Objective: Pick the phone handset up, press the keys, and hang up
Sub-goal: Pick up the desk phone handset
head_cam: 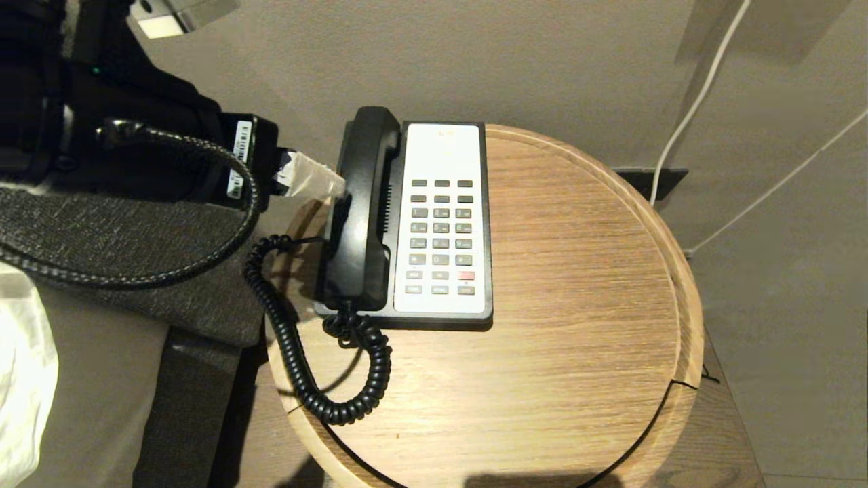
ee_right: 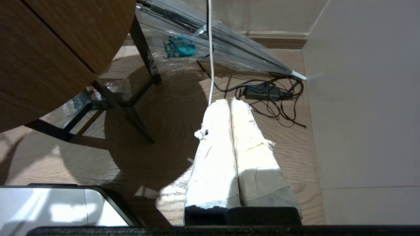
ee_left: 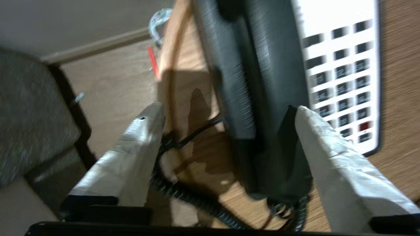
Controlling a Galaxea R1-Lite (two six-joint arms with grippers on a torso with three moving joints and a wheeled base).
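Now your left gripper (ee_left: 229,111) straddles the phone handset (head_cam: 359,210) on its cradle, fingers spread, not gripping; right gripper (ee_right: 231,105) fingers closed. Lifting, keys (head_cam: 441,237), hang-up all remain.

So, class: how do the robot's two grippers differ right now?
The left gripper is open, its pale wrapped fingers straddling the phone handset on the round table; the right gripper is shut, holding nothing. The left is at the table; the right hangs over the floor. Both have pale wrapped fingers.

Left gripper (ee_left: 226,114) jaws spread wide; right gripper (ee_right: 229,105) parked, jaws together.
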